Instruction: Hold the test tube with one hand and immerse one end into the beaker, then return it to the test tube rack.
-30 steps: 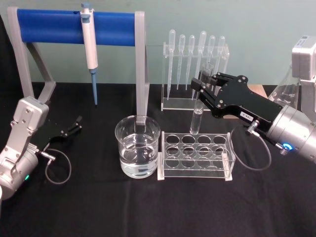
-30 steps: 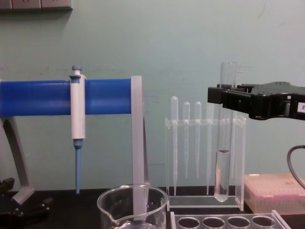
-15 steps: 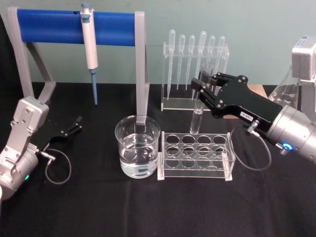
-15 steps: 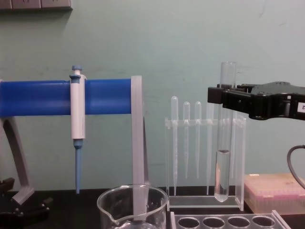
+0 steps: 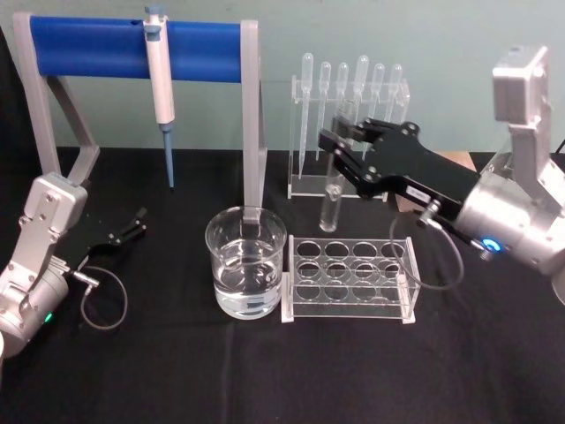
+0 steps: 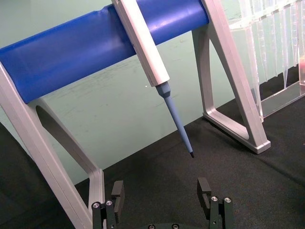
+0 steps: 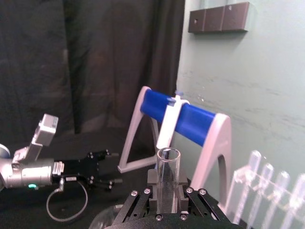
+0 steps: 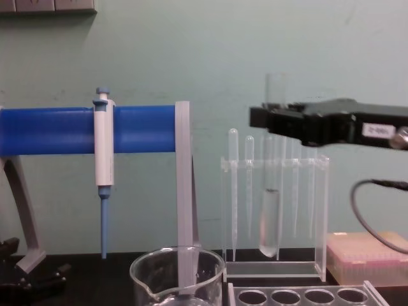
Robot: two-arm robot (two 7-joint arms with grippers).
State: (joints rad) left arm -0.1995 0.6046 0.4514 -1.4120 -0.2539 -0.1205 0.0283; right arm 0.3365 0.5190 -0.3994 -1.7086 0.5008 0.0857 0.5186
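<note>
Right pincer (image 5: 341, 148) clamped on the test tube (image 5: 330, 210) near its top. Tube hangs in the air, slightly tilted, part-filled, just behind the rack (image 5: 292, 306) at its left end, right of the beaker (image 5: 217, 258). Left pincer (image 5: 138, 223) parked low on the desk (image 5: 265, 371) at far left, fingers apart.

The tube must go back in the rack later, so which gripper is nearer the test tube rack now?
Right. The right gripper, shut on the test tube, hovers just above and behind the test tube rack; the left gripper lies far left, beyond the beaker.
</note>
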